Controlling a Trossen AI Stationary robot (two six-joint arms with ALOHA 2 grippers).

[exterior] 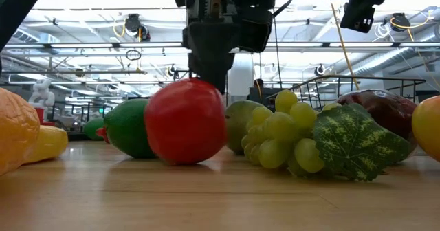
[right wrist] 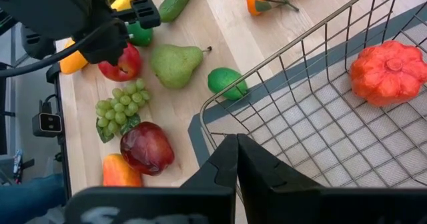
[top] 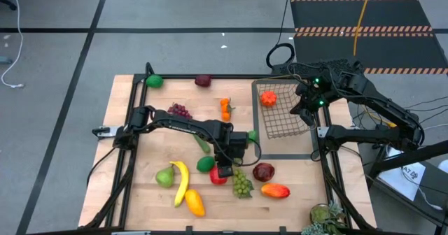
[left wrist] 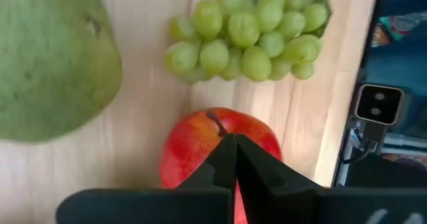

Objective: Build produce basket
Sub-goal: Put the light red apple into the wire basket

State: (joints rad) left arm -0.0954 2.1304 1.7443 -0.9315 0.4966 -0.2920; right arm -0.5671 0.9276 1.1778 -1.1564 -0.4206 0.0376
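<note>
Red apple point(exterior: 185, 121) fills the table-level shot, left gripper point(left wrist: 235, 147) right above it.
Only its wrist view shows the fingers pressed together over the apple top, gripping nothing; right gripper point(right wrist: 237, 147), also closed, hovers over the basket point(right wrist: 313, 117) holding an orange fruit point(right wrist: 389, 71).

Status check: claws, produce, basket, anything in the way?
Left claw shut above red apple, nothing gripped. Right claw shut over basket. Green grapes beside apple.

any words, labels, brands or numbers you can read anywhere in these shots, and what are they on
No text can be read in any view.
White sheet on the floor beside the table, high view: it carries dark marks, too small to read.
The produce and the wire basket show no labels or brand marks.
Striped floor mat: orange and white hazard stripes only, no lettering.
</note>
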